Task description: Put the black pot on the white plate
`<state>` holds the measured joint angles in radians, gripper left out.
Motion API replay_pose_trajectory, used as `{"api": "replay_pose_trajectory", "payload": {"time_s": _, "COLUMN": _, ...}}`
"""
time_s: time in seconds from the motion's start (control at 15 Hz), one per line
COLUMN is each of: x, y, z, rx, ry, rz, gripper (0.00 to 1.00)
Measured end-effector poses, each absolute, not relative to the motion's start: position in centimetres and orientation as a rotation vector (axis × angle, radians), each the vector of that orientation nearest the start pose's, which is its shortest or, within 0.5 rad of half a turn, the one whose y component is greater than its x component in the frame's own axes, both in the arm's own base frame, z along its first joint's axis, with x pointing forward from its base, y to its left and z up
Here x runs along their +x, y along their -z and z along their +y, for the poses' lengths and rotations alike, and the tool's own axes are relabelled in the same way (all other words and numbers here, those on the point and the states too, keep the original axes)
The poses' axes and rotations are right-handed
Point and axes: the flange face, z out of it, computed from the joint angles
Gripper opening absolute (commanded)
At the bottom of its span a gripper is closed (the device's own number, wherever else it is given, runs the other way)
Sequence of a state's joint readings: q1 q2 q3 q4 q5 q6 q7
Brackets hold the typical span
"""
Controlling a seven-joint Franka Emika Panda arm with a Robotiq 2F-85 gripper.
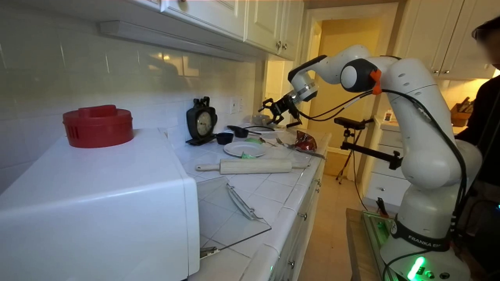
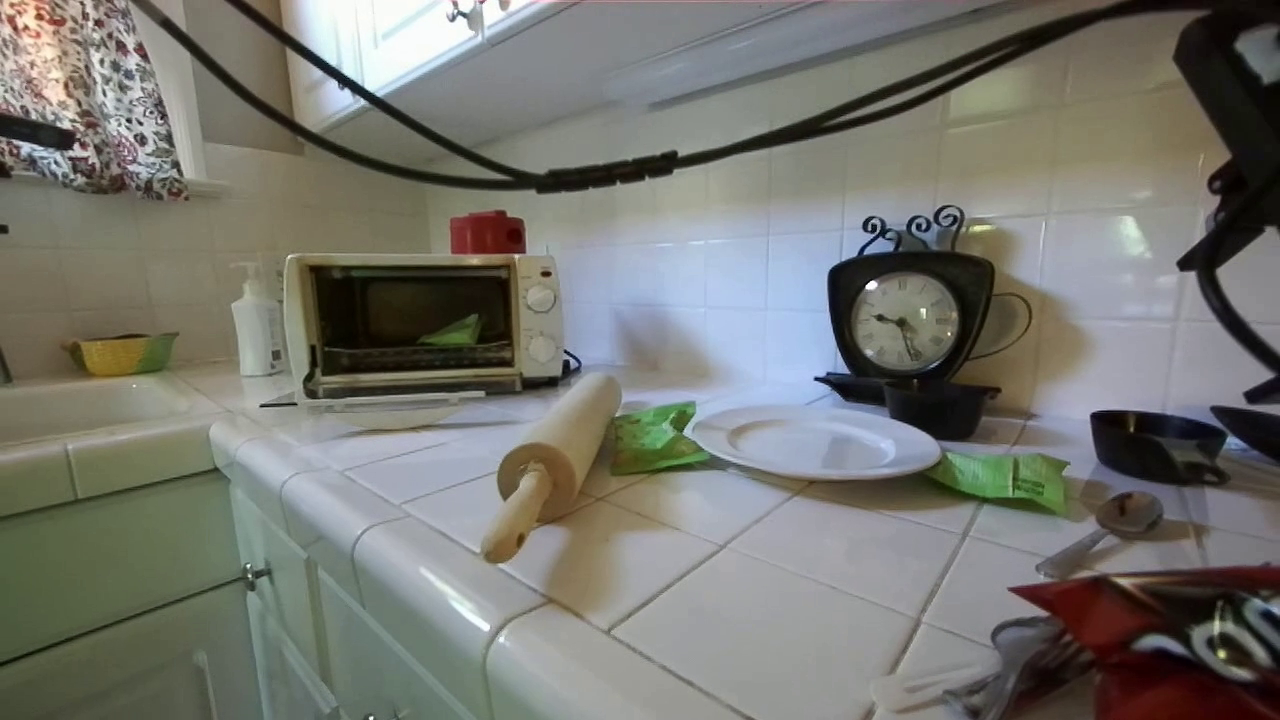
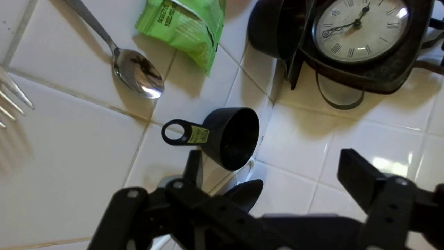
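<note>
Two small black pots stand on the counter. The black pot with a labelled loop handle (image 3: 236, 139) is near the wall in the wrist view; it also shows in both exterior views (image 1: 241, 133) (image 2: 1157, 447). A second black pot (image 2: 937, 410) stands against the clock, also in the wrist view (image 3: 265, 29). The frames do not settle which is meant. The white plate (image 2: 815, 440) lies flat and empty, also (image 1: 245, 149); it is out of the wrist view. My gripper (image 1: 278, 116) is open and empty above the counter; in the wrist view its fingers (image 3: 272, 166) stand wide apart below the loop-handled pot.
A black clock (image 2: 910, 315) stands at the tiled wall. Green packets (image 2: 655, 438) (image 2: 1005, 480) flank the plate. A rolling pin (image 1: 256, 166), a metal spoon (image 3: 137, 73), a black spoon (image 3: 246, 194), a red bag (image 1: 306, 141) and a toaster oven (image 2: 430, 325) lie about.
</note>
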<state>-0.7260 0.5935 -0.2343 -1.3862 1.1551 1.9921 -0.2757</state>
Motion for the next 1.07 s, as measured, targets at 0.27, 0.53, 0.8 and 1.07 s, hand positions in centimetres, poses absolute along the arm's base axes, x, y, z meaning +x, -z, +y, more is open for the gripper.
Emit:
{"api": "replay_pose_trajectory", "payload": {"time_s": 0.27, "x": 48.0, "y": -39.6, "z": -55.6, "rx": -1.943, "ry": 0.739, "rz": 1.313, "gripper": 1.0}}
{"api": "replay_pose_trajectory", "payload": {"time_s": 0.53, "x": 45.4, "y": -37.4, "z": -56.7, "rx": -1.912, "ry": 0.709, "rz": 1.381, "gripper": 1.0}}
{"api": "replay_pose_trajectory", "payload": {"time_s": 0.8, "x": 46.0, "y": -35.7, "z": -55.8, "rx": -1.883, "ry": 0.676, "rz": 1.378, "gripper": 1.0}}
{"api": "replay_pose_trajectory", "payload": {"time_s": 1.07, "x": 47.7, "y": -35.7, "z": -54.7, "rx": -1.873, "ry": 0.674, "rz": 1.342, "gripper": 1.0}}
